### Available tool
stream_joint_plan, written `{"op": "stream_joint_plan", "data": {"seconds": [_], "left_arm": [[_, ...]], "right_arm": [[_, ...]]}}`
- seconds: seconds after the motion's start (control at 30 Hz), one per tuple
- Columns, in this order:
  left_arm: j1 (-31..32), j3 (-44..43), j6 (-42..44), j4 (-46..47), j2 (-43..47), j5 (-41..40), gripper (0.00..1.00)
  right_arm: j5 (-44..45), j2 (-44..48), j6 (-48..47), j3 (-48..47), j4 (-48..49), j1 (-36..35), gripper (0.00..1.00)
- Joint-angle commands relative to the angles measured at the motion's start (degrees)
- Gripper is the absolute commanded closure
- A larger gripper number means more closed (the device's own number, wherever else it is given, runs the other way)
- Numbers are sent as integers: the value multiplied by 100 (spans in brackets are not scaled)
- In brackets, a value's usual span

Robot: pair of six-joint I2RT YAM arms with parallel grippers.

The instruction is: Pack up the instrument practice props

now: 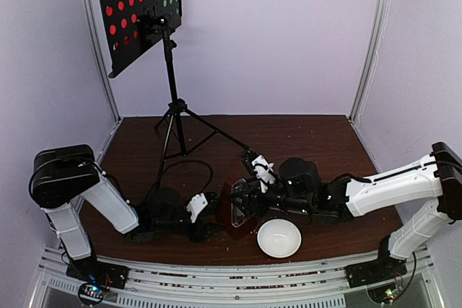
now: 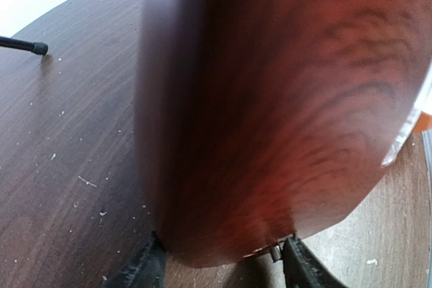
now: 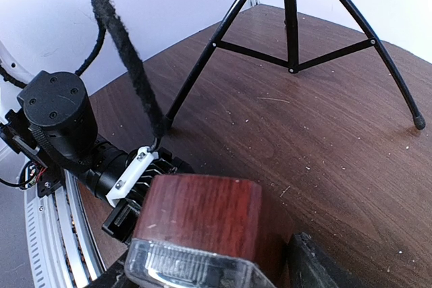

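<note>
At the far left the music stand (image 1: pixel 170 70) is upright on its tripod, not yet folded, with the music sheets (image 1: pixel 113 30) showing red and green through the holes of its black desk. Nearer to us the left arm lies low on the tabletop (image 1: pixel 303 142). The left hand (image 2: pixel 219 271) has its fingertips (image 2: pixel 302 273) on either side of the metronome (image 1: pixel 237 210), which is just right of it, near the middle. We cannot tell whether they press on the wood or only bracket it.

From the right, the right hand (image 3: pixel 216 268) holds the same metronome. Its jaws stand about halfway apart and are closed on the wooden body just behind the clear cover. The white bowl (image 1: pixel 279 238) sits just near of that hand.

We judge the main risk to be two hands on one small, smooth thing. If either pulls or squeezes while the other is clamped, the metronome could twist out and drop, or its cover could pop loose. A wide sweep by the left arm could also catch a tripod leg and tip the stand.
</note>
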State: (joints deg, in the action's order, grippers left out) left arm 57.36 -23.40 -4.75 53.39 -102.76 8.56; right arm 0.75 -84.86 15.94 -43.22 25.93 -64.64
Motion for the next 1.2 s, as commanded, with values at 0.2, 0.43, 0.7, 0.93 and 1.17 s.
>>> {"op": "stream_joint_plan", "data": {"seconds": [0.2, 0.43, 0.7, 0.93, 1.17], "left_arm": [[65, -95, 97, 243, -73, 348, 54], [69, 124, -49, 450, 160, 38, 24], [-306, 696, -909, 650, 1539, -52, 14], [-993, 250, -1466, -1187, 2689, -39, 13], [-1848, 144, -2025, -2142, 3787, 440, 12]], "right_arm": [[-146, 5, 92, 112, 114, -32, 33], [67, -4, 93, 104, 84, -41, 34], [1956, -157, 13, -244, -593, -316, 35], [3421, -293, 425, -392, -747, -268, 35], [3770, -194, 590, -231, -911, 329, 35]]}}
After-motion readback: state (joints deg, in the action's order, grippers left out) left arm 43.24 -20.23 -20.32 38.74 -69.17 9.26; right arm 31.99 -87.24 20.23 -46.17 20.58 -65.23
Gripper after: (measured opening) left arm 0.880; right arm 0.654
